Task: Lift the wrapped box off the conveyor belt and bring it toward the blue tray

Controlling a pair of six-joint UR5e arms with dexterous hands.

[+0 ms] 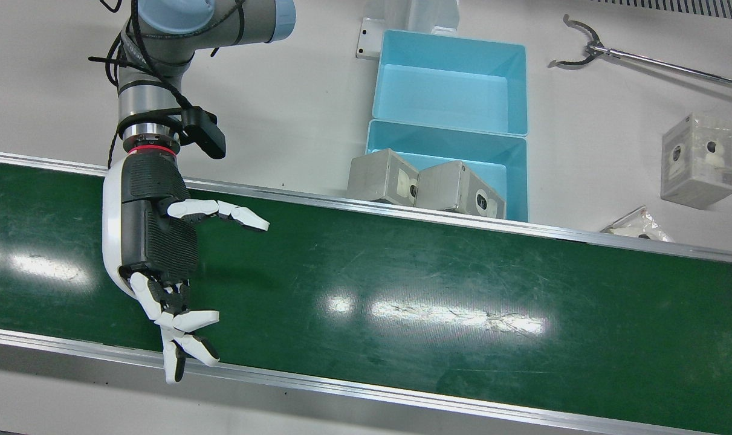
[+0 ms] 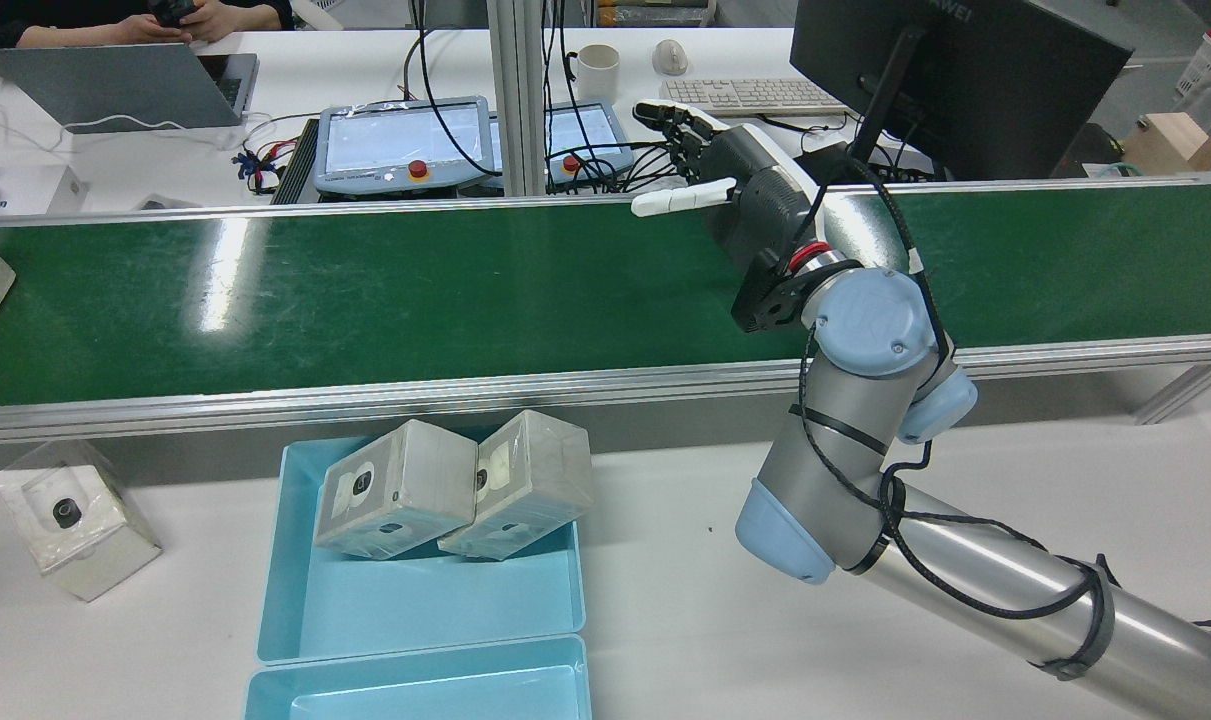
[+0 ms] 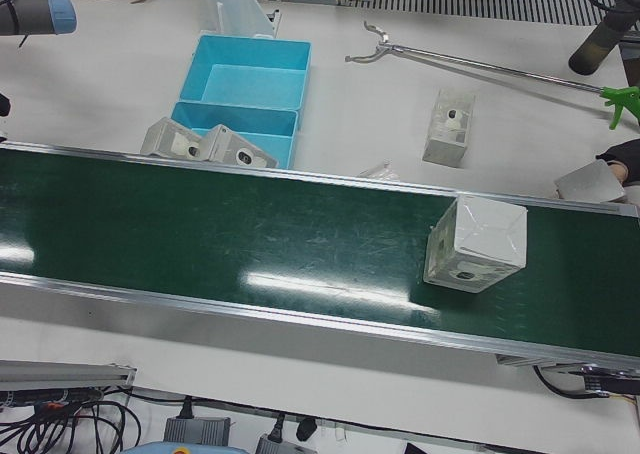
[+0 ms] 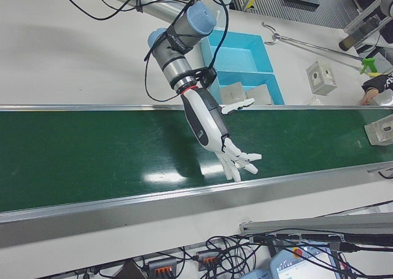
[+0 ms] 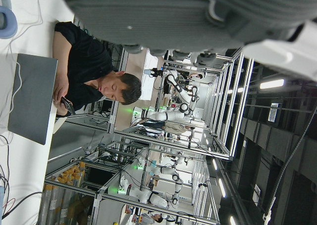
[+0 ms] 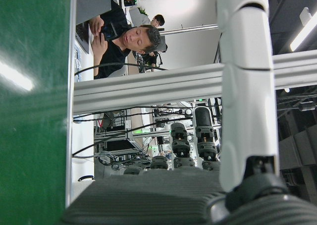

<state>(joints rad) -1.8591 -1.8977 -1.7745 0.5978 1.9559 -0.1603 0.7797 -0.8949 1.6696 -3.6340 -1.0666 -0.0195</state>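
Front view: right hand (image 1: 160,241), black-and-white, many-fingered, poised over the green conveyor belt (image 1: 438,290) with fingers spread and nothing in its grasp. Two light-blue plastic trays (image 1: 450,84) on the white table beyond the belt; two film-wrapped grey boxes (image 1: 426,184) lean in the nearer tray. No box on the stretch of belt shown.

Rear view: same hand at the belt's far rail, palm released. One clear-wrapped box (image 2: 70,515) sits on the table left of the trays.

Left-front view: clear-wrapped white cardboard box (image 3: 475,244), the task's item, rests on the belt toward this view's right, well apart from the trays.

Right-front view: hand over mid-belt, fingers splayed; the box shows at the belt's right end, well apart from the hand.

Left hand view: part of the left hand's housing; its fingertips and white thumb show at the top, open.

Step, judged: waiting for the pick. Next move calls for closing around the box once it arrives under the palm.
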